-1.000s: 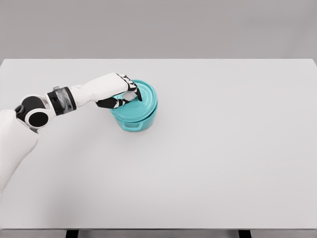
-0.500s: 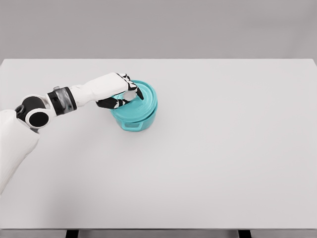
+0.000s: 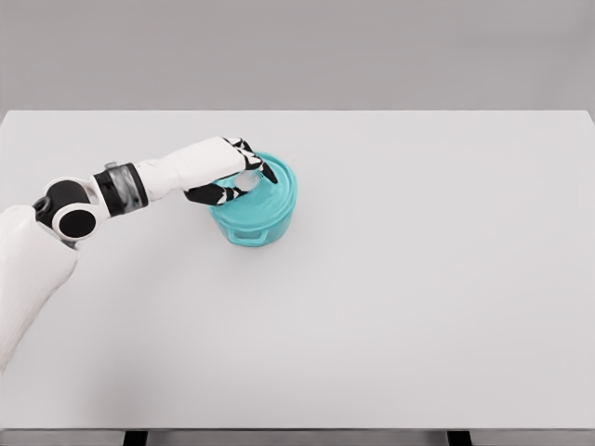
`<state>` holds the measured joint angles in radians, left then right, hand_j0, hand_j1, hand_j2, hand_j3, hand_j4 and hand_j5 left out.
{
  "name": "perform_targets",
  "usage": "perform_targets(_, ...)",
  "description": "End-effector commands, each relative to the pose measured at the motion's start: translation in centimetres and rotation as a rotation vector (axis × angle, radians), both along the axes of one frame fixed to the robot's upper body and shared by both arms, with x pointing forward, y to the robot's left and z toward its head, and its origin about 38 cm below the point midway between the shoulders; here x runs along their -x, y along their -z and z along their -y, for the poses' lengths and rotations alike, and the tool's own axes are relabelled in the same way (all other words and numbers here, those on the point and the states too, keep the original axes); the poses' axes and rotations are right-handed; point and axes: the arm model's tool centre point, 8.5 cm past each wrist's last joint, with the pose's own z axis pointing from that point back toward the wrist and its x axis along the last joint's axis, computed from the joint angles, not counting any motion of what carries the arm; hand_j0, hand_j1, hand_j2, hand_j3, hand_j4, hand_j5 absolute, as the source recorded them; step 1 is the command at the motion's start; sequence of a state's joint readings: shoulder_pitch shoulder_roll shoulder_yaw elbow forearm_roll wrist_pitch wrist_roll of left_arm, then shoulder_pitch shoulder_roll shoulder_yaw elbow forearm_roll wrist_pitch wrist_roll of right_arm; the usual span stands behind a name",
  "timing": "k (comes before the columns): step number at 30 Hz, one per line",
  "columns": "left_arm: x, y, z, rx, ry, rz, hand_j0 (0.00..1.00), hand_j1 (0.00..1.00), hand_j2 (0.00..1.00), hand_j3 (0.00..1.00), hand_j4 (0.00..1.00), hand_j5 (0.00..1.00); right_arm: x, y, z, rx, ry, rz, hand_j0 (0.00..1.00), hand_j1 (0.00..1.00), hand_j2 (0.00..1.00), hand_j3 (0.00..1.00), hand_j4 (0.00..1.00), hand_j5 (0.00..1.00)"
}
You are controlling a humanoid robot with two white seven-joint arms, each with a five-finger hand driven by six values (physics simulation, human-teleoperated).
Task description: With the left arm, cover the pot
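The left hand [image 3: 232, 177] reaches in from the left and lies over the far-left part of the lid [image 3: 272, 181], its dark-jointed fingers [image 3: 219, 192] curled down around what seems to be the lid's knob — the knob itself shows between the thumb and fingers, which have opened to let go of the lid. The teal lid sits on top of the teal pot [image 3: 253, 221], directly beneath and just right of the hand, its rim lining up with the pot's. One pot handle juts out below the hand, toward the camera. Pot and lid stand on the white bench [image 3: 418, 279] — bare surface spreads far to the right of the hand.
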<state>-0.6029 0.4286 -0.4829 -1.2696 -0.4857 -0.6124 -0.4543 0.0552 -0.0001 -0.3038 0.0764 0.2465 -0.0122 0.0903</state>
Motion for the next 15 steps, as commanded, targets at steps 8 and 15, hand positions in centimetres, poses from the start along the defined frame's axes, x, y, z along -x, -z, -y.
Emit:
perform_targets(8,-0.07,0.12,-0.07,-0.004,-0.003,-0.007,0.72,0.72,0.72,0.72,0.72,0.72,0.01,0.0,-0.01,0.0,-0.001,0.0,1.0,1.0,1.0,1.0,1.0,1.0)
perform_targets(15,-0.07,0.12,-0.07,-0.004,-0.003,-0.007,0.73,0.73,0.73,0.73,0.73,0.73,0.01,0.0,-0.01,0.0,-0.001,0.0,1.0,1.0,1.0,1.0,1.0,1.0)
